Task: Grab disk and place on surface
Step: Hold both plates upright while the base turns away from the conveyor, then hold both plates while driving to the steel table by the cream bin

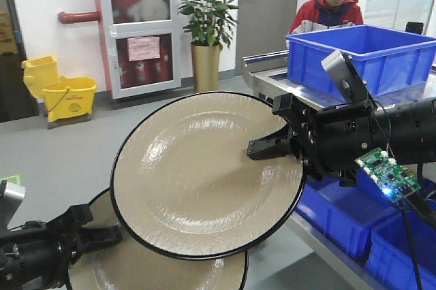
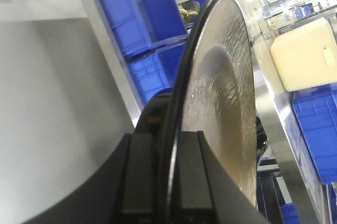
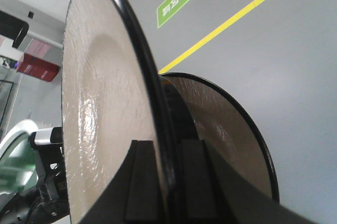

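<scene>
right gripper (image 1: 262, 143) clamped on disk (image 1: 197, 174) rim, edge grip since disk outspans jaws | left gripper (image 1: 109, 237) clamped on second disk (image 1: 157, 269), near left, lower

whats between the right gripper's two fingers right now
The rim of the disk: in the right wrist view the right gripper has one finger on each face. The front view shows the same pinch at its right edge.

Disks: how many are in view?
2. The upper disk is clamped by the right gripper; the lower disk, partly hidden behind it, by the left gripper. No others show.
</scene>
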Available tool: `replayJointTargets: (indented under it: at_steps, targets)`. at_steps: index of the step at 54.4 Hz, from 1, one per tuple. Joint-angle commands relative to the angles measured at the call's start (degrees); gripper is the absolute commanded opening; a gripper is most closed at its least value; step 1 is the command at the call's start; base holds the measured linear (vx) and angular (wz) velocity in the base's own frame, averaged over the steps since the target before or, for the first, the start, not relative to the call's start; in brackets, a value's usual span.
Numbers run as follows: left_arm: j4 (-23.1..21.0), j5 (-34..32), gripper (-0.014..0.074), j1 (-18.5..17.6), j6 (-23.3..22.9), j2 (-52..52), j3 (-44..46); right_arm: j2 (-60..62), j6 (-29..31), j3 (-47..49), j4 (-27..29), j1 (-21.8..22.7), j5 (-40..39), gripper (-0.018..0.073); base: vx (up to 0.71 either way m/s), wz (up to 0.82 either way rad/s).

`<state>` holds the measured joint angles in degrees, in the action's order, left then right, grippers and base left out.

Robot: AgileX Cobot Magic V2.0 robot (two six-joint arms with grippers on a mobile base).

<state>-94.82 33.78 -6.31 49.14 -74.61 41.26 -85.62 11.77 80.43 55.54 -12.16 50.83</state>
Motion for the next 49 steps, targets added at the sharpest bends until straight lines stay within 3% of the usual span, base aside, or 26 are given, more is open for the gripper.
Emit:
replayJointTargets:
  at_steps: [1, 23, 49]
  targets:
    - [-6.28, 3.48, 0.0001, -0.12, -0.99, 1.93, 2.07, 2.63, 0.03, 2.34, 5.96, 0.17, -3.19, -0.0008, 0.44, -0.23]
    - [-6.28, 3.48, 0.0001, -0.12, -0.99, 1.93, 2.07, 2.63, 0.03, 2.34, 5.96, 0.17, -3.19, -0.0008, 0.44, -0.44]
    - [-6.28, 3.41, 0.0001, -0.12, -0.99, 1.93, 2.07, 2.63, 0.03, 2.34, 5.96, 0.17, -3.19, -0.0008, 0.4, -0.82]
